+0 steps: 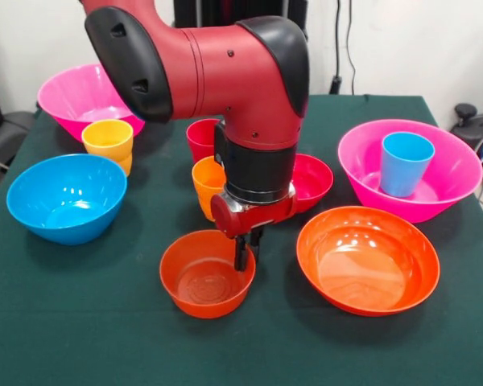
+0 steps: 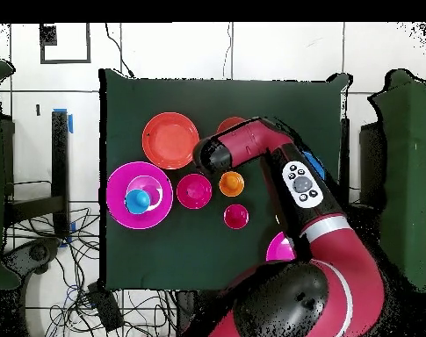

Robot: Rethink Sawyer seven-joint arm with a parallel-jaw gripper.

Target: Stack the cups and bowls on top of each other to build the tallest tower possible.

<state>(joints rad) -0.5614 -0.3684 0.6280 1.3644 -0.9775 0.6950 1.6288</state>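
My gripper (image 1: 245,256) hangs at the right rim of the small orange bowl (image 1: 195,281), which sits on the table near the front. Its dark fingers are close together, one inside the rim. In the overhead view the arm hides the gripper and most of this bowl (image 2: 230,125). The orange cup (image 1: 207,185) and red cup (image 1: 200,138) stand behind the wrist. The crimson bowl (image 1: 315,181) is to the right. The blue cup (image 1: 405,163) stands in the right pink bowl (image 1: 451,189). The wide orange bowl (image 1: 368,259) is at front right. The blue bowl (image 1: 67,197), yellow cup (image 1: 108,141) and second pink bowl (image 1: 76,95) are at left.
The green table (image 1: 80,322) has open cloth along the front edge. In the overhead view the wide orange bowl (image 2: 169,139), pink bowl (image 2: 119,189) with the blue cup (image 2: 139,201), crimson bowl (image 2: 194,190), orange cup (image 2: 231,183) and red cup (image 2: 236,216) spread from the left edge to mid-table.
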